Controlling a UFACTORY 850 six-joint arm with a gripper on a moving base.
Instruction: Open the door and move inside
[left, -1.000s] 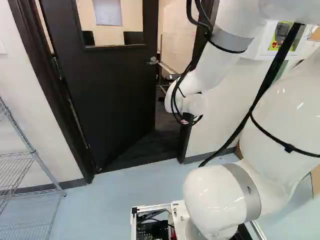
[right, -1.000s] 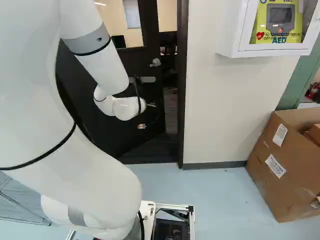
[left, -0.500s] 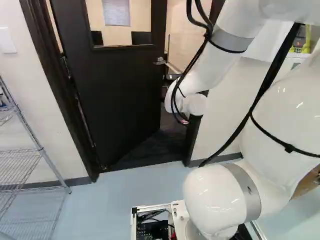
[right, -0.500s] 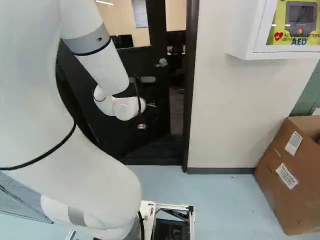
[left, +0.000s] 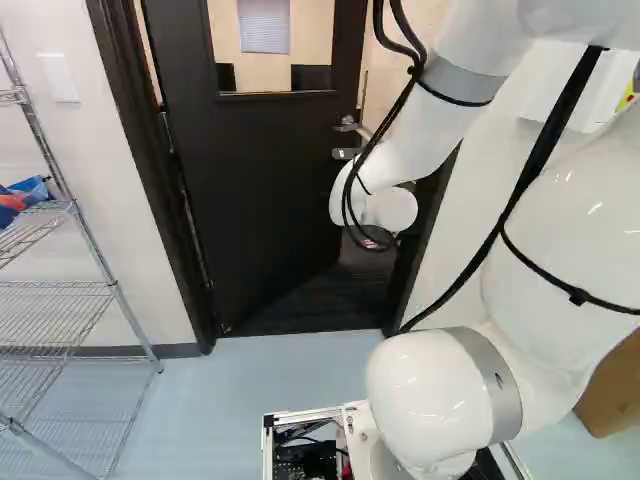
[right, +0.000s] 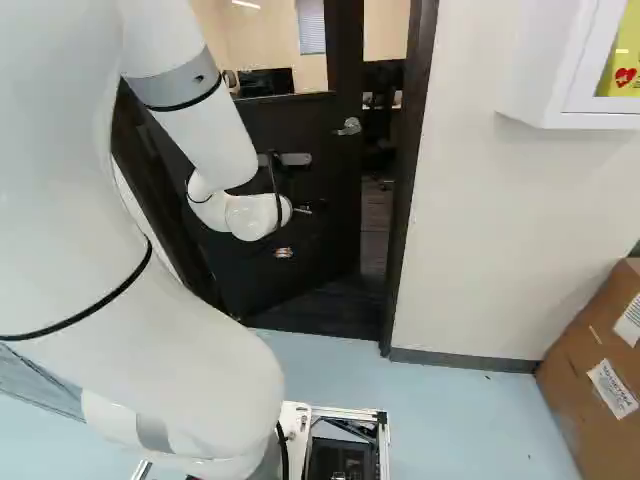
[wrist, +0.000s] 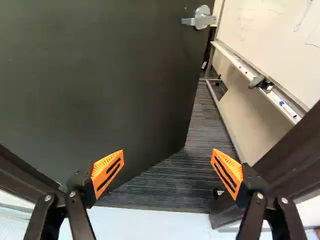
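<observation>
The black door (left: 255, 180), with a glass window (left: 275, 45), stands ajar at the upper centre of the left base view. Its silver lever handle (right: 349, 127) is at the upper centre of the right base view. The orange-padded black fingers (right: 284, 253) are spread wide. In the wrist view, dark striped floor (wrist: 165, 182) lies ahead, between them. A metal wire rack (left: 55, 300) occupies the left base view's left side; a brown cardboard box (right: 590, 400) occupies the right base view's lower right.
</observation>
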